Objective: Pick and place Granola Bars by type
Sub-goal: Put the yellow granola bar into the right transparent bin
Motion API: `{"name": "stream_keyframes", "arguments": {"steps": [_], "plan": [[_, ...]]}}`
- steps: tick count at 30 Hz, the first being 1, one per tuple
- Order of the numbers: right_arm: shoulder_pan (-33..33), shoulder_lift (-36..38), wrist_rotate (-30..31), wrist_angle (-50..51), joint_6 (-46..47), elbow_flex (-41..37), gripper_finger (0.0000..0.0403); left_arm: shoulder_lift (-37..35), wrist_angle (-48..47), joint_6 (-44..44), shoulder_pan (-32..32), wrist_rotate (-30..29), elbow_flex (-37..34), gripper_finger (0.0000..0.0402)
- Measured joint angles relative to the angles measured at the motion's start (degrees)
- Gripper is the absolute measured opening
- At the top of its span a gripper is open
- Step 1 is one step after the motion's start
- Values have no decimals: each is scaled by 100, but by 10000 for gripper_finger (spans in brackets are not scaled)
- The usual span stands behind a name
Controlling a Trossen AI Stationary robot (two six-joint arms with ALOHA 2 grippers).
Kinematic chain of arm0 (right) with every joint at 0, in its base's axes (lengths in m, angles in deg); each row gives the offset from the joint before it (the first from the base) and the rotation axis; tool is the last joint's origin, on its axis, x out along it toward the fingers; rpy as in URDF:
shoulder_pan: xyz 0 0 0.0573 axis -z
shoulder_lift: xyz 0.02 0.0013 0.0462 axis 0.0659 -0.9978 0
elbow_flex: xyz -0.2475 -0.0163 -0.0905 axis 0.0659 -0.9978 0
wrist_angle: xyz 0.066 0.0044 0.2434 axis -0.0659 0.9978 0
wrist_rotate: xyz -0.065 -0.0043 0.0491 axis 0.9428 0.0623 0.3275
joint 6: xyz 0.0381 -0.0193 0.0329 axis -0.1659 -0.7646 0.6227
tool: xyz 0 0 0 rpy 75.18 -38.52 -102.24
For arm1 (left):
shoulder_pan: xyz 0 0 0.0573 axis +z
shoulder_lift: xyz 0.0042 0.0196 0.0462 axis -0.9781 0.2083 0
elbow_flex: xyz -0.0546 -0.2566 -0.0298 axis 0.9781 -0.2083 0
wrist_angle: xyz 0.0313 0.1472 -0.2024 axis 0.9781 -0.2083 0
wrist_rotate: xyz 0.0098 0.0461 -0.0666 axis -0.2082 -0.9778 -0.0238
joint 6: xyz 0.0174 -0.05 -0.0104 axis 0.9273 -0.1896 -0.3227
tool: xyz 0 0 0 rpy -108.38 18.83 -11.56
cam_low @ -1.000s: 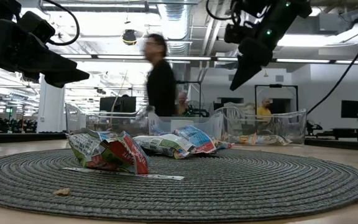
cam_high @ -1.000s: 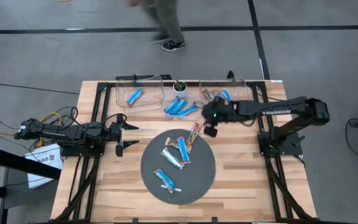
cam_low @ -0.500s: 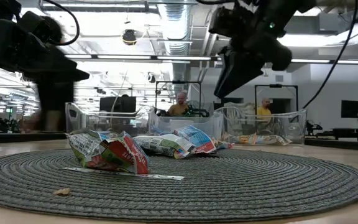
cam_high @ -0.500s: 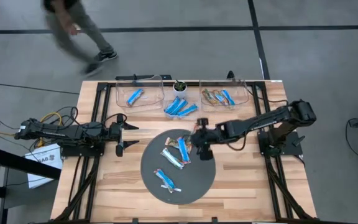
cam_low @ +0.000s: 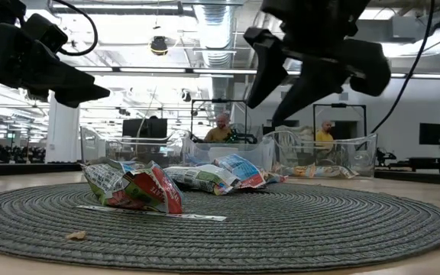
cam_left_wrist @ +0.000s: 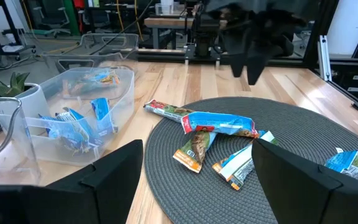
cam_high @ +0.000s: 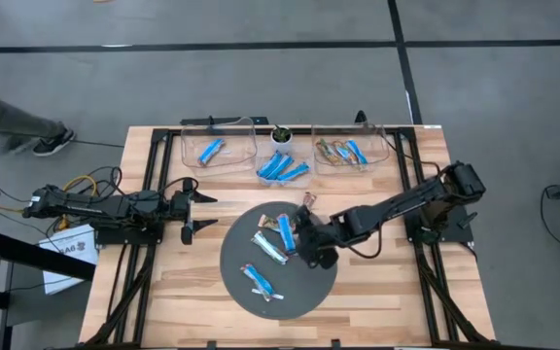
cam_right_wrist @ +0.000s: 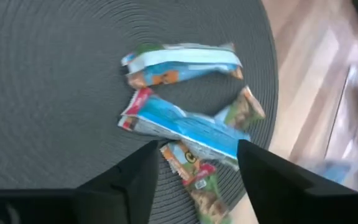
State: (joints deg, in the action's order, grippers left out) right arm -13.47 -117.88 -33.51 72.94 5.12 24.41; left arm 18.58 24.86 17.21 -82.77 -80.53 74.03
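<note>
While the left gripper [cam_high: 194, 212] waited spread wide and empty at the table's left edge, I saw the right gripper [cam_high: 304, 236] poised over the round woven mat [cam_high: 314, 282], fingers parted and holding nothing, above a cluster of granola bars [cam_high: 278, 236]; more bars lay in three clear bins [cam_high: 246, 156].

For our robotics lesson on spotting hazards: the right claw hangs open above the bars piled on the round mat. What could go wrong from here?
1. The blue-and-white bar lies across the tan bar, so the right claw might pinch both.
2. Those types differ, so one could land in the wrong bin.
</note>
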Motion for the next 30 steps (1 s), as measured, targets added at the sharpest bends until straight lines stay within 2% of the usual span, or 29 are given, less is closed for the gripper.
{"name": "stream_keyframes", "arguments": {"steps": [4, 9, 13, 16, 20, 25, 30], "plan": [[-153, 0, 12, 67, -671, 0, 223, 0, 0, 0, -1, -2, -1, 294], [-315, -2, 26, 222, -1425, -2, 221, 2, 0, 0, 0, -2, -1, 294], [-454, -94, 27, 39, -1569, -15, 214, 2, -2, 0, -1, 0, -1, 294], [-468, -94, 27, -281, -976, 4, 210, 2, 0, 0, 0, -2, -1, 294], [-410, -374, 174, -151, -43, 141, 206, 0, 0, 0, -1, -2, -1, 294], [-282, -736, 200, 40, 1375, 700, 205, 1, -1, -1, 0, -1, 0, 294], [-142, -1203, 174, 551, 3175, 1495, 205, 0, -1, 0, 1, 0, 0, 294]]}}
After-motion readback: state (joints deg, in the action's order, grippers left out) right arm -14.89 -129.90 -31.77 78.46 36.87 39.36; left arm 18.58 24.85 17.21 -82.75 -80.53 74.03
